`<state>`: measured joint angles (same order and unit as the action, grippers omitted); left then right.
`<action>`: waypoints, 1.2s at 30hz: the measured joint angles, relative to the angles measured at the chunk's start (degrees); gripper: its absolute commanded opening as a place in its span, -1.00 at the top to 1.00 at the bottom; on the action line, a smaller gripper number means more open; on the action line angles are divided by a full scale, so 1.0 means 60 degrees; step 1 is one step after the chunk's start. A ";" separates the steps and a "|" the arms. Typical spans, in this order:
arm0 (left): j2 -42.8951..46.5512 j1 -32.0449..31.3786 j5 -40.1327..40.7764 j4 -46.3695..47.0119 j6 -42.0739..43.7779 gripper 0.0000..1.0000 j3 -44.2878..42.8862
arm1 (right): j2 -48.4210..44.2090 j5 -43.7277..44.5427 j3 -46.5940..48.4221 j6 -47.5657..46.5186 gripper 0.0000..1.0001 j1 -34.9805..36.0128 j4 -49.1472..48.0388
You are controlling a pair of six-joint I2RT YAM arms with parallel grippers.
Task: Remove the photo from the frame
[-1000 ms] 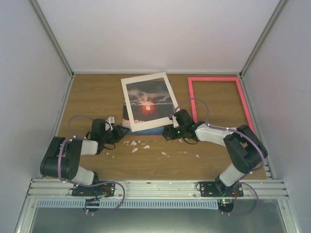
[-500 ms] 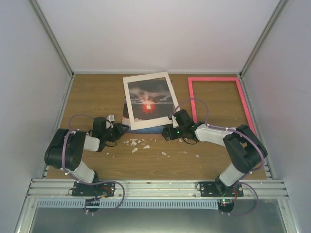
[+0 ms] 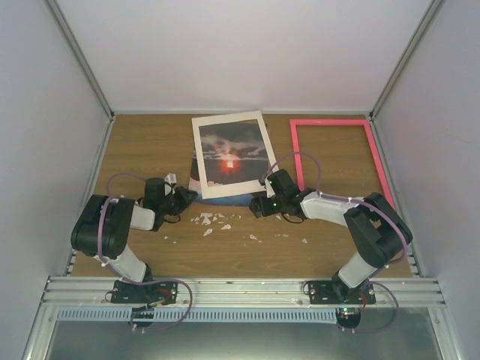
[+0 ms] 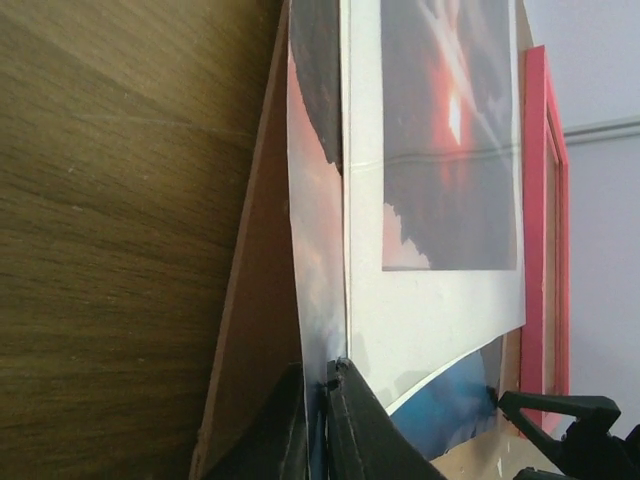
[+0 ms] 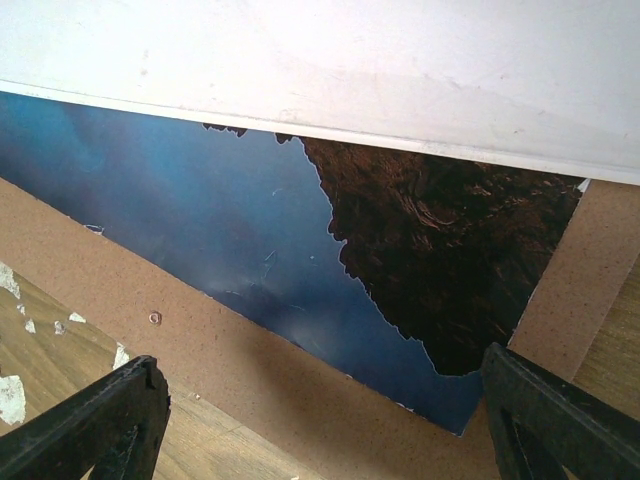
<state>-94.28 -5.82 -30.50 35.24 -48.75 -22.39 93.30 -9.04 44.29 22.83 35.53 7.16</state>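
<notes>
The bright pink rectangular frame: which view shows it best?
The top external view: nearly the whole bright pink frame shows, flat on the wooden table. The left wrist view shows it only at a steep slant. The right wrist view shows none.
</notes>
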 measured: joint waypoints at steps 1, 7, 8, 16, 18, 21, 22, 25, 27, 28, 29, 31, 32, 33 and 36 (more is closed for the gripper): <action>0.0127 0.0000 0.0047 -0.0124 0.0058 0.87 0.0004 | -0.0011 0.0004 -0.0011 0.0000 -0.72 0.0000 -0.0007; 0.1464 0.0000 0.0619 -0.1016 0.0525 1.00 -0.0018 | -0.0091 0.0051 -0.0095 0.0004 -0.73 0.0018 -0.0102; 0.1647 0.0000 0.0703 -0.1206 0.0601 1.00 -0.0040 | -0.0106 0.0062 -0.0109 0.0007 -0.73 0.0025 -0.0106; 0.3034 -0.0007 0.1377 -0.2721 0.1311 1.00 -0.0219 | -0.0295 0.0113 -0.0229 0.0040 -0.73 0.0044 -0.0047; 0.3442 -0.0015 0.1625 -0.3351 0.1508 1.00 -0.0368 | -0.0463 0.0197 -0.0324 0.0106 -0.74 0.0062 0.0138; 0.4047 -0.0029 0.2007 -0.4175 0.1872 1.00 -0.0787 | -0.0688 0.0280 -0.0372 0.0186 -0.74 0.0073 0.0455; 0.4266 -0.0033 0.2204 -0.4546 0.2007 1.00 -0.1031 | -0.0736 0.0310 -0.0375 0.0204 -0.74 0.0073 0.0539; 0.4663 -0.0033 0.2714 -0.5340 0.2280 1.00 -0.1647 | -0.0816 0.0437 -0.0390 0.0259 -0.74 0.0073 0.0801; 0.4838 -0.0033 0.3034 -0.5898 0.2412 1.00 -0.2055 | -0.0816 0.0463 -0.0423 0.0277 -0.74 0.0073 0.0892; 0.4900 -0.0033 0.3158 -0.6116 0.2477 1.00 -0.2197 | -0.0816 0.0466 -0.0444 0.0277 -0.74 0.0073 0.0947; 0.4962 -0.0033 0.3300 -0.6411 0.2528 1.00 -0.2361 | -0.0816 0.0474 -0.0463 0.0277 -0.74 0.0073 0.0962; 0.5067 -0.0033 0.3519 -0.6907 0.2597 1.00 -0.2605 | -0.0820 0.0492 -0.0459 0.0277 -0.74 0.0073 0.0969; 0.5125 -0.0033 0.3646 -0.7235 0.2641 1.00 -0.2758 | -0.0838 0.0495 -0.0459 0.0273 -0.74 0.0076 0.0984; 0.5187 -0.0033 0.3745 -0.7508 0.2663 1.00 -0.2900 | -0.0856 0.0503 -0.0463 0.0273 -0.74 0.0076 0.1020; 0.5337 -0.0033 0.4003 -0.8324 0.2747 1.00 -0.3472 | -0.0947 0.0535 -0.0463 0.0270 -0.74 0.0076 0.1082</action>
<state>-62.26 -6.02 -6.48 -14.70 -32.27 -43.22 87.61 -5.82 41.52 24.45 35.99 13.65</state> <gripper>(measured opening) 0.010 0.869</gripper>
